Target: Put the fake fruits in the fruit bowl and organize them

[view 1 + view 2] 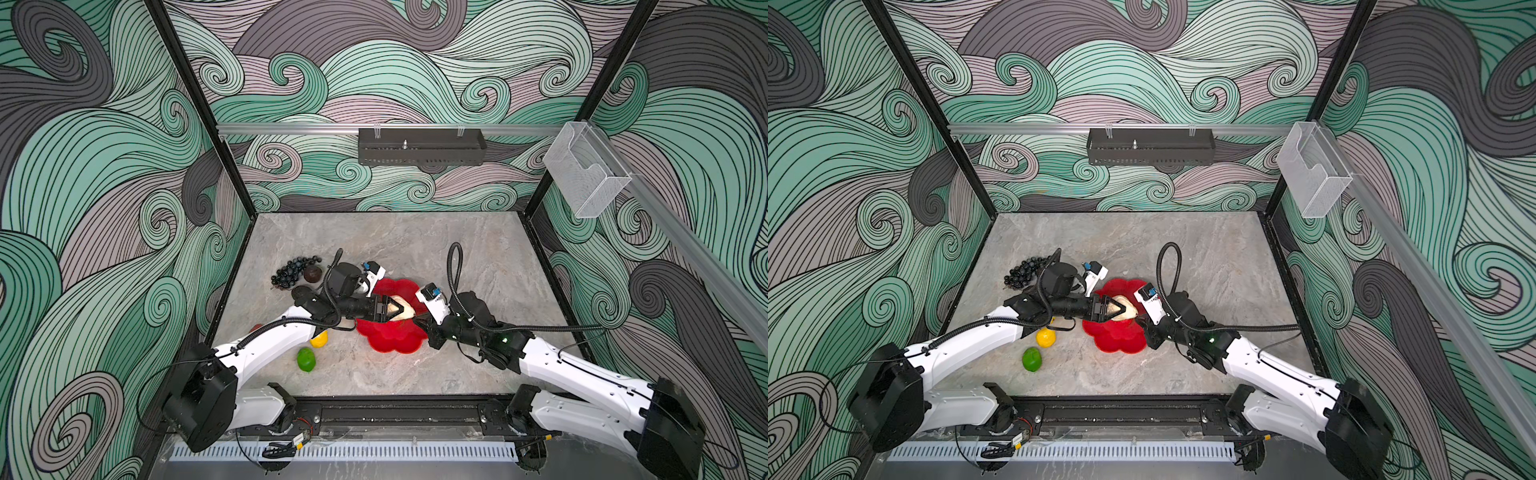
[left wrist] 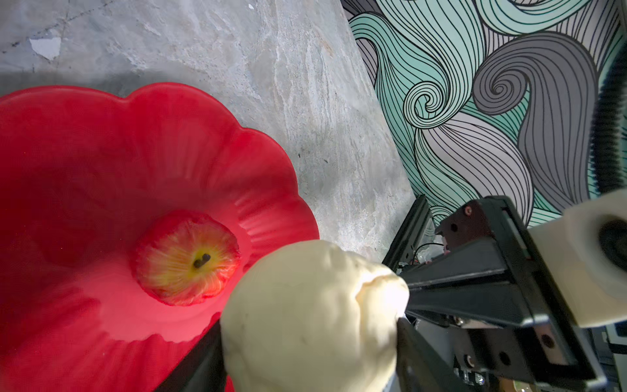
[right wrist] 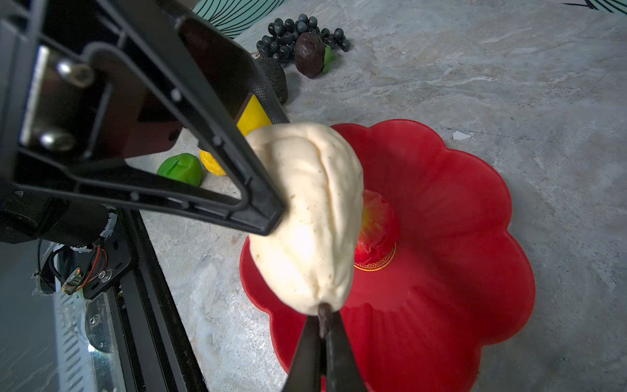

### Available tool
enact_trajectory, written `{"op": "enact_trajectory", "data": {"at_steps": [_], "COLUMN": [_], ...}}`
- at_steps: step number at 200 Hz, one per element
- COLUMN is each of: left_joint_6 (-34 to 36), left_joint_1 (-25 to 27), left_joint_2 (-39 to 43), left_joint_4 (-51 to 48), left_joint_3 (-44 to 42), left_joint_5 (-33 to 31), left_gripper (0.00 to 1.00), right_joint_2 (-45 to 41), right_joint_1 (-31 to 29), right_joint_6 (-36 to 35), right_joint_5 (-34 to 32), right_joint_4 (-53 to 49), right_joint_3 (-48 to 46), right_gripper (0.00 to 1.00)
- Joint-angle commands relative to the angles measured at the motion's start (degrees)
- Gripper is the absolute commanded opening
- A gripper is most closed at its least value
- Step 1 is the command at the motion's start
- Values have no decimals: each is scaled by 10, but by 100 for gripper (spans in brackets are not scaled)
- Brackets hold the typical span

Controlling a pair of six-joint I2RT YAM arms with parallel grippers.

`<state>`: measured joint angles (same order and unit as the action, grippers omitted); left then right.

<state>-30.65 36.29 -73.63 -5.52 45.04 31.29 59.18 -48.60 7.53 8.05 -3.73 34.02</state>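
The beige pear (image 3: 312, 210) hangs over the red fruit bowl (image 1: 390, 340), held from both sides. My right gripper (image 3: 324, 325) is shut on its dark stem. My left gripper (image 2: 305, 346) has its fingers pressed against the pear's body, one on each flank. In both top views the two grippers meet at the pear (image 1: 1128, 312) above the bowl (image 1: 1121, 338). A red apple (image 2: 186, 258) lies in the bowl's centre. On the table to the left lie the grape bunch (image 1: 291, 270), an avocado (image 3: 276, 79), a lemon (image 1: 319, 340) and a lime (image 1: 306, 359).
A dark round fruit with a green leaf (image 3: 310, 54) rests against the grapes. A black tray (image 1: 422, 151) hangs on the back rail and a wire-mesh basket on the right rail. The black frame rail (image 1: 399, 411) runs along the table's front edge.
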Motion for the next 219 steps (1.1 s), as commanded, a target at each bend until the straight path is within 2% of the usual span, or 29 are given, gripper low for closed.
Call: {"op": "enact_trajectory", "data": {"at_steps": [1,53,157,178,201,219], "left_joint_6": [-9,3,-1,-5,-33,-72], "left_joint_1": [6,6,6,5,-9,-25], "left_joint_2": [-8,6,5,10,14,18], "left_joint_4": [24,4,-18,-25,-10,26], "left_joint_3": [28,25,18,16,5,-12], "left_joint_5": [47,7,-60,-80,-74,-47], "left_gripper": [61,50,37,37,37,37], "right_joint_2": [7,4,8,-3,-30,-52], "right_joint_1": [-4,-4,-3,-1,13,45], "right_joint_6": [3,5,9,9,19,55], "right_joint_5": [2,-10,-31,-29,2,42], "right_joint_4": [41,38,44,42,66,86], "right_joint_3": [11,9,9,6,-11,-24], "right_gripper": [0,0,17,27,53,60]}}
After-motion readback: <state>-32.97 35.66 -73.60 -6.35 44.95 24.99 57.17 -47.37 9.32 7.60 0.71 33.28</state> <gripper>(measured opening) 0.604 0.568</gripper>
